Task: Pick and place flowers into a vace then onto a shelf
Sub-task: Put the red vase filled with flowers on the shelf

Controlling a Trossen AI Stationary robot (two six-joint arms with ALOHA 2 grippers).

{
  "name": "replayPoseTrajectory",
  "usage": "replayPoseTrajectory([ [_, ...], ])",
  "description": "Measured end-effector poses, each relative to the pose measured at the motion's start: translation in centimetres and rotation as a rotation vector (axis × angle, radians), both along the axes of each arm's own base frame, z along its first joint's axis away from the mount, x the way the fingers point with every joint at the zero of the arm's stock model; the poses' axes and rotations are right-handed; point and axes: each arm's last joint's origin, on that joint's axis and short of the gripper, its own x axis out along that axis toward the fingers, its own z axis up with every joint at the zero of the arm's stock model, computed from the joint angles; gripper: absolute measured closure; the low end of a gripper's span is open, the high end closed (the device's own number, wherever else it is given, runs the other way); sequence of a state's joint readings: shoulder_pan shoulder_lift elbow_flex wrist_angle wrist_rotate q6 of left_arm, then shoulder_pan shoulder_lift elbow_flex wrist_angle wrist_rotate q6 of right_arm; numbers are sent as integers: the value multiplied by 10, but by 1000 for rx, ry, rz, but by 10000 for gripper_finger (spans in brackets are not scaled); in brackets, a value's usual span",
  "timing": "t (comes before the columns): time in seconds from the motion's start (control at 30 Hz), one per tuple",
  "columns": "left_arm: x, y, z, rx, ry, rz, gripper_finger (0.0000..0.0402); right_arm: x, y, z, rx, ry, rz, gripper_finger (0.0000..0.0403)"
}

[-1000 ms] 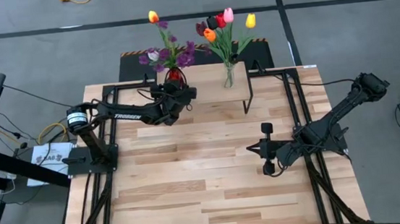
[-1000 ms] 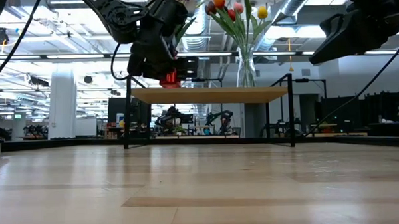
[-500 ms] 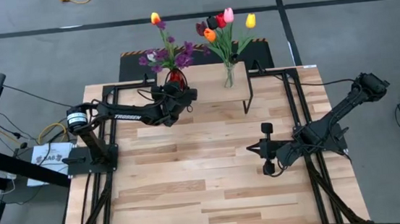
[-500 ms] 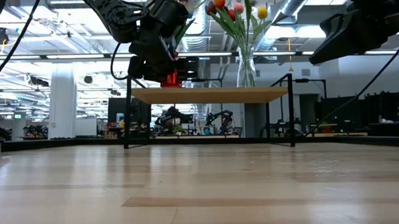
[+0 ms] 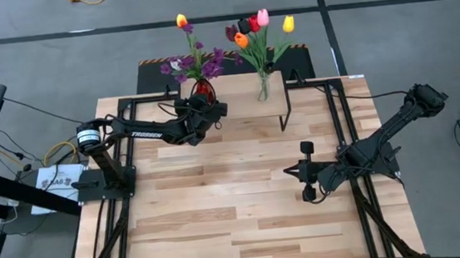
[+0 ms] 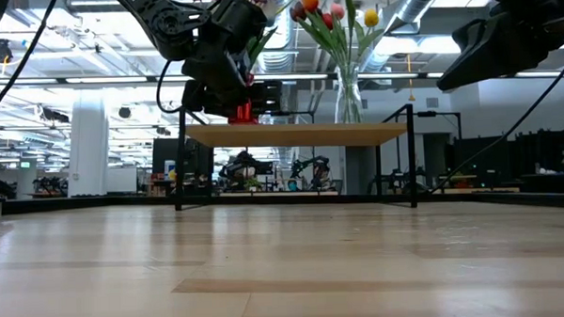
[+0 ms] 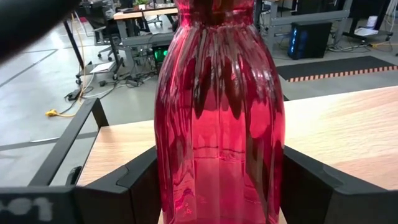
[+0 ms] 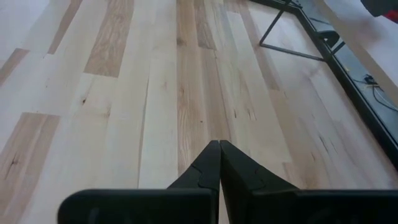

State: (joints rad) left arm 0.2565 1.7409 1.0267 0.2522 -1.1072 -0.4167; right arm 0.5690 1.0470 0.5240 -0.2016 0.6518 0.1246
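My left gripper reaches over the left end of the shelf and is shut on a red ribbed glass vase. The vase holds purple sprigs, a white bloom and a yellow tulip. Its bottom shows just above the shelf's plank top. A clear glass vase with red, orange, pink, yellow and dark tulips stands by its base on the shelf's right part. My right gripper is shut on nothing and hangs over the table's right middle. My left gripper pinches the red vase's wide lower body between its two fingers, one on each side. The fingers come about level from the table's near left. The vase stands nearly upright, its flowers above it. The arm hides its base in the high view.
The shelf's thin black legs stand at the table's far edge. A black metal frame runs along the tabletop's sides. The wide wooden tabletop lies between the arms and the near edge.
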Motion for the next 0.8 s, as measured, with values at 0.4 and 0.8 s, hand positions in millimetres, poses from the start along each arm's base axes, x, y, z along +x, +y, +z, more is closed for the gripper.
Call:
replayPoseTrajectory([
  [0.4,0,0,-1,-6,13,-10,166,0,0,0,0,0,0,403],
  [0.8,0,0,-2,-18,34,-31,166,0,0,0,-1,0,1,403],
])
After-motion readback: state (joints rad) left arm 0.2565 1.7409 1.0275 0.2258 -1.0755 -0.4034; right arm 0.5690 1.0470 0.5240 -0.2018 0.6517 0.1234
